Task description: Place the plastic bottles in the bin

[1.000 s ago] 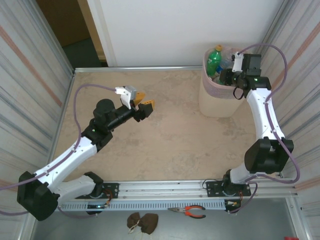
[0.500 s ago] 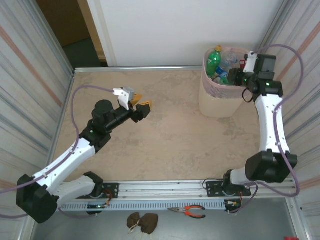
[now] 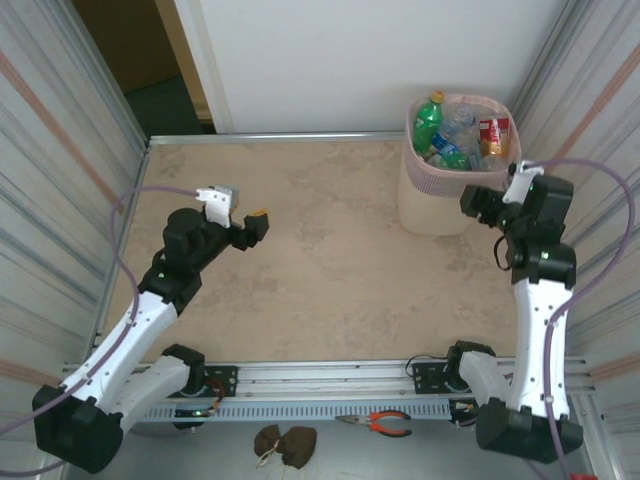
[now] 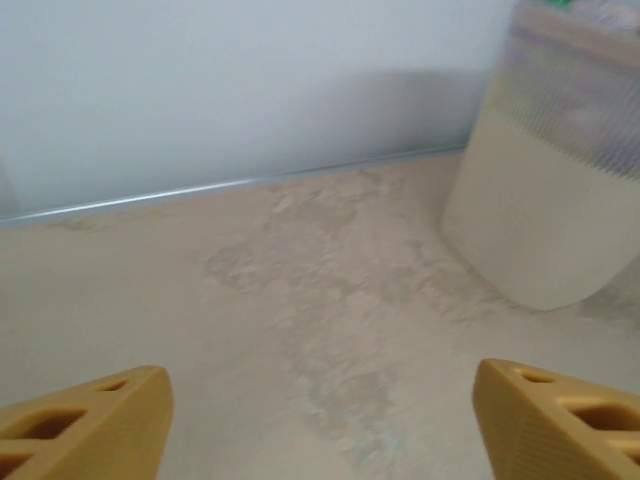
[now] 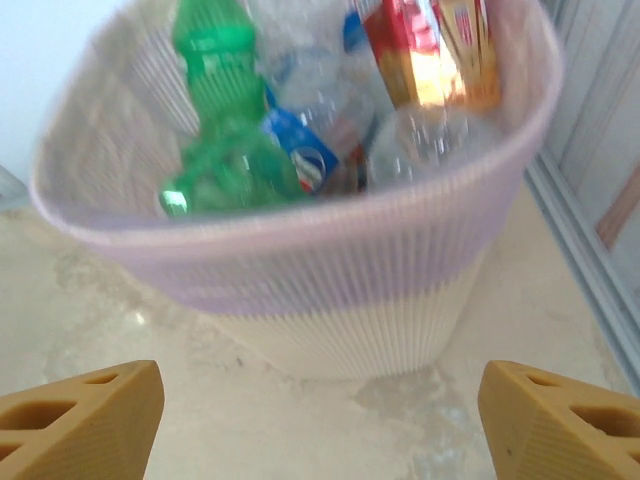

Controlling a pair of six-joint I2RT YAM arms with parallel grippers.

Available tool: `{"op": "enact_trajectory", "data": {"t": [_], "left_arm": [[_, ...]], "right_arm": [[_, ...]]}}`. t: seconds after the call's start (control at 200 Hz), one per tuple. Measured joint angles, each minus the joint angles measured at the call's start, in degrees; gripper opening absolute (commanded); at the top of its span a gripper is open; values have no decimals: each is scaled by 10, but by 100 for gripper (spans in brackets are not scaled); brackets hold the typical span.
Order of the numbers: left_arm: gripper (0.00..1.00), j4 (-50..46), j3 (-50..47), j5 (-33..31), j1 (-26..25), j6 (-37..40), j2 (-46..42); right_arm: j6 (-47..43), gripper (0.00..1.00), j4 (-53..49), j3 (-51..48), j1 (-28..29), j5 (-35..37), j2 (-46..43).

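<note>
Plastic bottles point(image 3: 447, 135), green and clear, lie heaped inside the bin point(image 3: 425, 205), which stands in the table's point(image 3: 330, 270) far right corner near the metal edge rail. A broad stretch of marbled tabletop lies between the arms. The right gripper point(image 3: 478, 203) hangs just beside the bin's ribbed beige wall, jaws spread, holding nothing. The left gripper point(image 3: 252, 224), well apart on the left, is likewise spread and empty.

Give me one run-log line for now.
left gripper: open, empty; right gripper: open, empty; green and clear plastic bottles: inside tall beige pink-lined bin
</note>
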Motion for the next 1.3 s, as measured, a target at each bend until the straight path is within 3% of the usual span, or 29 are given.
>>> {"op": "enact_trajectory", "data": {"t": [0.12, 0.301, 0.536, 0.681, 0.972, 1.197, 1.298], "left_arm": [[99, -11, -28, -33, 23, 15, -3], [99, -15, -70, -92, 44, 32, -2], [99, 51, -138, -152, 83, 61, 31], [99, 121, -174, -154, 115, 73, 87], [98, 328, -205, -125, 120, 121, 213], [98, 443, -208, -64, 175, 122, 311], [99, 471, -207, -39, 179, 122, 347]], "right_arm": [[0, 100, 45, -100, 0, 7, -53], [2, 99, 140, -239, 10, 37, -81], [-7, 99, 324, -396, 87, 116, -70], [-27, 99, 451, -445, 132, 155, 19], [-33, 99, 687, -463, 134, 158, 229], [-27, 99, 813, -435, 99, 123, 356], [-18, 99, 824, -435, 78, 108, 376]]}}
